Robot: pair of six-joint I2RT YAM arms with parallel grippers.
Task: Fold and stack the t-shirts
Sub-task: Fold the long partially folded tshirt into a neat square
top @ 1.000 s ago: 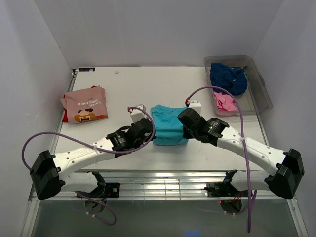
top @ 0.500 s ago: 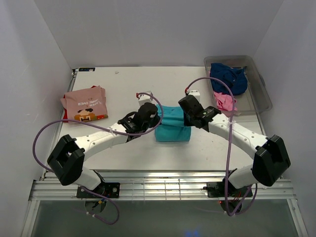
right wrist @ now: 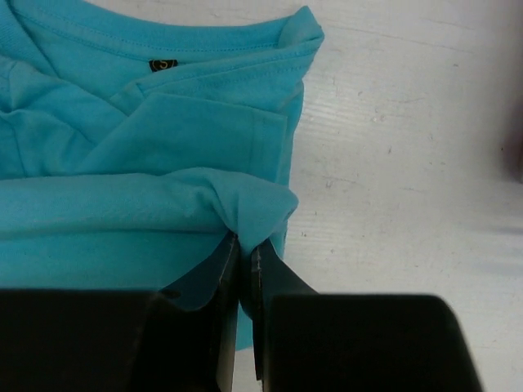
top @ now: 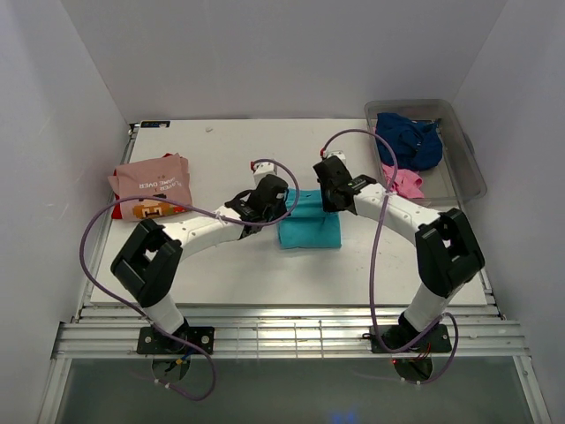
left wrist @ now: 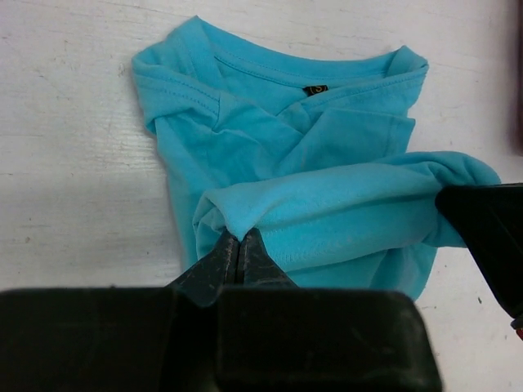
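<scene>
**Turquoise t-shirt (top: pixel 310 228): mid-table, pinched at both ends**

You have it lying on the table (top: pixel 221 150) between your arms.
- Left gripper (left wrist: pixel 239 245): jaws clamped on the left end of its lifted fold.
- Right gripper (right wrist: pixel 243 249): jaws clamped on the right end.
- Salmon-pink t-shirt (top: pixel 152 185): folded, at the left edge.
- Navy t-shirt (top: pixel 408 139) and bright pink t-shirt (top: pixel 404 183): in the tub (top: pixel 466 159), at the right.

Bright even light, soft shadows, sharp

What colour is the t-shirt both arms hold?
The t-shirt is plain turquoise, clearest in the left wrist view.
</scene>
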